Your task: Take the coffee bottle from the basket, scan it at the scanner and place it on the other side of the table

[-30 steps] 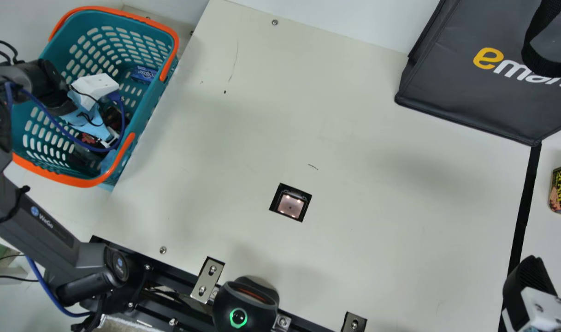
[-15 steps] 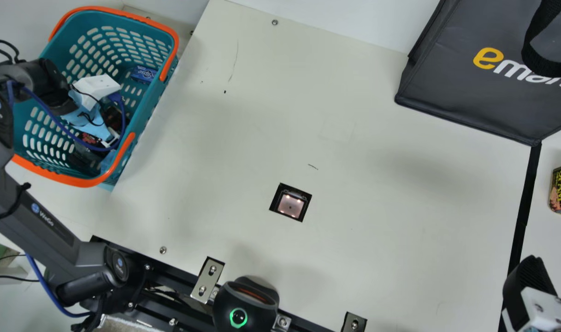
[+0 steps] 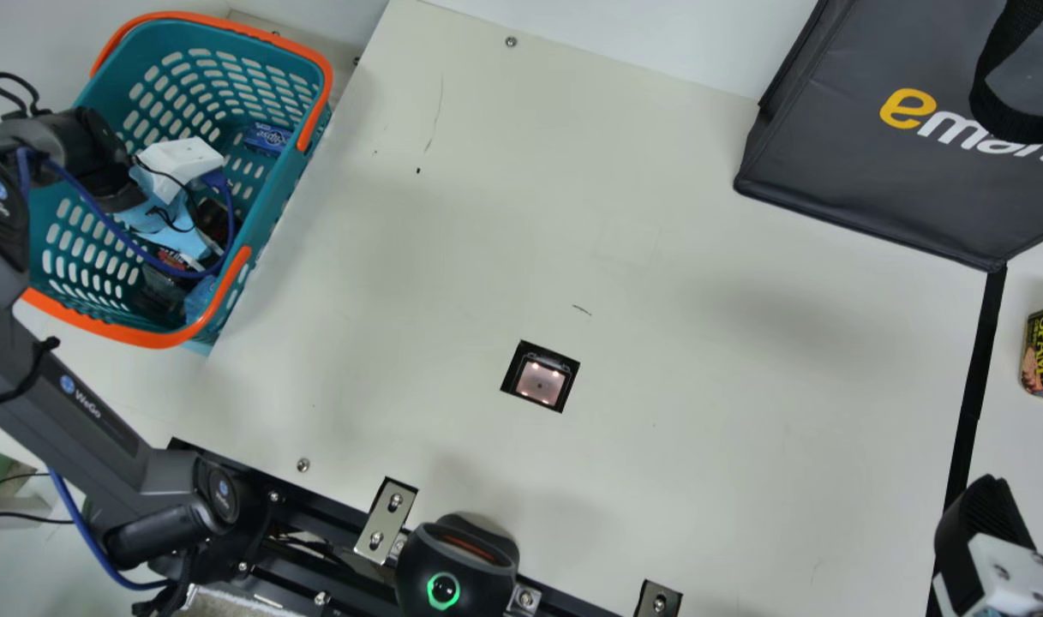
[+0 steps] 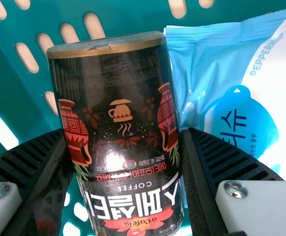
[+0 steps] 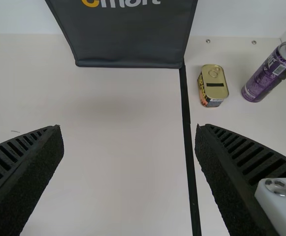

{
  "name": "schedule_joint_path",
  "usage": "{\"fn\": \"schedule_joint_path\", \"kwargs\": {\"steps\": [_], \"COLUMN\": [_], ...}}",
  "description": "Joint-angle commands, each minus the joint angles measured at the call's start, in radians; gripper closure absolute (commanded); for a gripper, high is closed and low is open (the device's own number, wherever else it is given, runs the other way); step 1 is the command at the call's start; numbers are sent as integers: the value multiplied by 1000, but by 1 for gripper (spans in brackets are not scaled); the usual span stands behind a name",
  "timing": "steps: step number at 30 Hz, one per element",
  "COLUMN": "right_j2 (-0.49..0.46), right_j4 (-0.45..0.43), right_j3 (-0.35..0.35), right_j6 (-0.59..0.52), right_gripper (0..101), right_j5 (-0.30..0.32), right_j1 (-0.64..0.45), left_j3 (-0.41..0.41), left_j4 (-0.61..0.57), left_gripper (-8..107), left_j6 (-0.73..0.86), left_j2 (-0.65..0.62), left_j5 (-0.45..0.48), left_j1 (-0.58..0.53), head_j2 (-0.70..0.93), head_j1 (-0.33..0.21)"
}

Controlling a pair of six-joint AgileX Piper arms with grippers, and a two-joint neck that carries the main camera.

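Main view, upper left of the frame: the left hand [image 3: 178, 159] is down in the teal basket [image 3: 148, 51], pinching the dark coffee bottle [image 4: 120, 118]; lower right, the right hand [image 3: 992, 548] is spread.

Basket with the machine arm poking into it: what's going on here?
A two-armed robot is at work on a coffee bottle. Its left gripper is around the bottle inside the basket, though I can't tell whether it has a firm hold. The bottle isn't at the scanner set in the table. The right gripper is open and holds nothing.
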Motion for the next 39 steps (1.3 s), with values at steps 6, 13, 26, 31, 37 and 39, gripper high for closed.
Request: {"fn": "schedule_joint_path", "kwargs": {"steps": [6, 13, 26, 31, 37, 39], "right_j2": [0, 0, 0, 0, 0, 0], "right_j4": [0, 0, 0, -1, -1, -1], "right_j3": [0, 0, 0, 0, 0, 0], "right_j6": [0, 0, 0, 0, 0, 0], "right_gripper": [6, 6, 6, 6, 6, 6], "right_j5": [0, 0, 0, -1, -1, -1], "right_j1": [0, 0, 0, 0, 0, 0], "left_j3": [4, 13, 27, 32, 37, 40], "left_j4": [-25, -58, -99, -110, -113, -114], "left_gripper": [107, 107, 107, 107, 107, 107], "left_j6": [2, 18, 51, 59, 54, 51], "left_j2": [-27, -71, -144, -164, -177, -179], "left_j5": [-16, -26, -35, -38, -45, -48], "left_j1": [-2, -1, 3, 3, 2, 1], "head_j2": [2, 2, 2, 2, 2, 2], "head_j1": [-29, -29, -29, -29, -29, -29]}}
